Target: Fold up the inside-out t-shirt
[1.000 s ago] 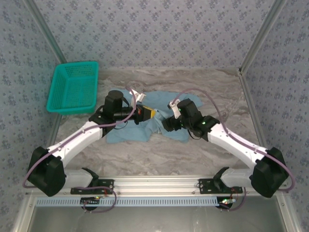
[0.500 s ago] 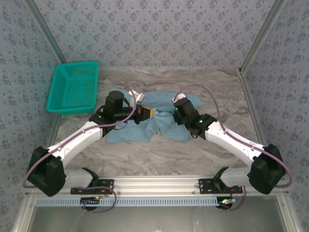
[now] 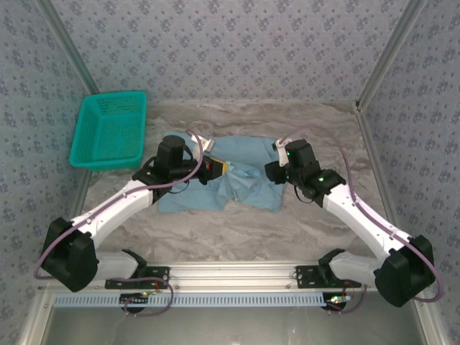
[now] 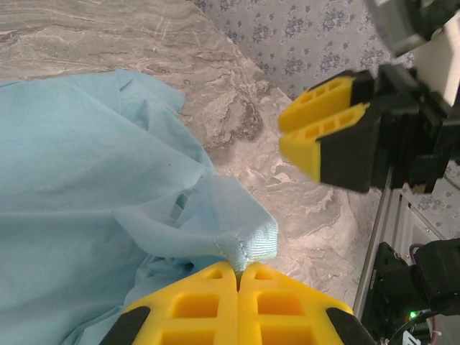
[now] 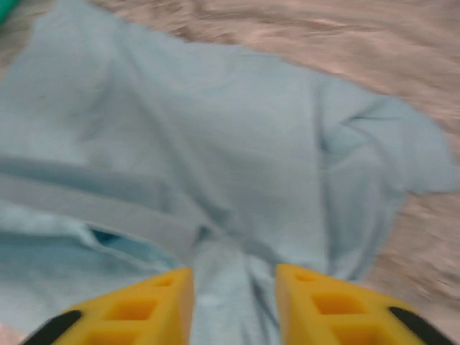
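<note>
Fingers of your L gripper (image 4: 238, 270) are clamped tight on a puckered fold of the light blue cotton t-shirt (image 4: 86, 180). R gripper (image 5: 233, 284) fingers stand parted w/ cloth beneath the gap. The grey marbled tabletop (image 3: 237, 230) carries the shirt, crumpled at centre btwn both arms. The teal plastic mesh basket (image 3: 108, 129) sits far left, apart from the shirt. In L wrist view, R gripper hangs near the pinched fold, over bare table.
</note>
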{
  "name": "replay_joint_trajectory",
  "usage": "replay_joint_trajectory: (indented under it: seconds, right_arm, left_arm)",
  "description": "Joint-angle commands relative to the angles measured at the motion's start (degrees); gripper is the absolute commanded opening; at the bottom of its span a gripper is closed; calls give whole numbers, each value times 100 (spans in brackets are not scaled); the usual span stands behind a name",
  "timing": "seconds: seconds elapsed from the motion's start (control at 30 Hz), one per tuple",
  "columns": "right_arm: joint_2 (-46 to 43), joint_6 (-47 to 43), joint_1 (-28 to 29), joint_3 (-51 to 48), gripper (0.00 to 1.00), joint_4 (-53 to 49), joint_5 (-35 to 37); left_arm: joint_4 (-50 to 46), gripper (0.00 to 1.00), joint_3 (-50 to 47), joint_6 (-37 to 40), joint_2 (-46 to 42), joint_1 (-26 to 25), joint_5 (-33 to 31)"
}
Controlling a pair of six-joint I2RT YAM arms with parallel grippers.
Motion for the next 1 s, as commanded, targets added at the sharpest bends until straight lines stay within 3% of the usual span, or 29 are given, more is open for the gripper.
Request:
replay_joint_trajectory:
  seconds: [0.0, 0.2, 0.63, 0.77, 0.83, 0.93, 0.97]
  right_arm:
    - [244, 230, -31, -232, 47, 561, -1198]
    - [612, 428, -266, -343, 50, 800, -1391]
    - [1137, 480, -370, -369, 36, 1172, -1534]
    - [1197, 498, -376, -380, 25, 1210, -1559]
    - [1149, 466, -389, -349, 14, 1134, -1545]
    - [874, 243, -472, -218, 0, 641, -1370]
    - [719, 131, -502, -125, 0, 385, -1242]
  left_arm:
    - [74, 0, 218, 134, 39, -30, 162]
    - [37, 0, 237, 160, 18, -42, 177]
    - [4, 0, 213, 196, -46, -44, 173]
    - [4, 0, 194, 204, -66, -41, 136]
    - [4, 0, 186, 203, -83, -41, 93]
    - [-80, 0, 170, 236, -134, -38, -179]
    - [-123, 0, 153, 255, -164, -38, -329]
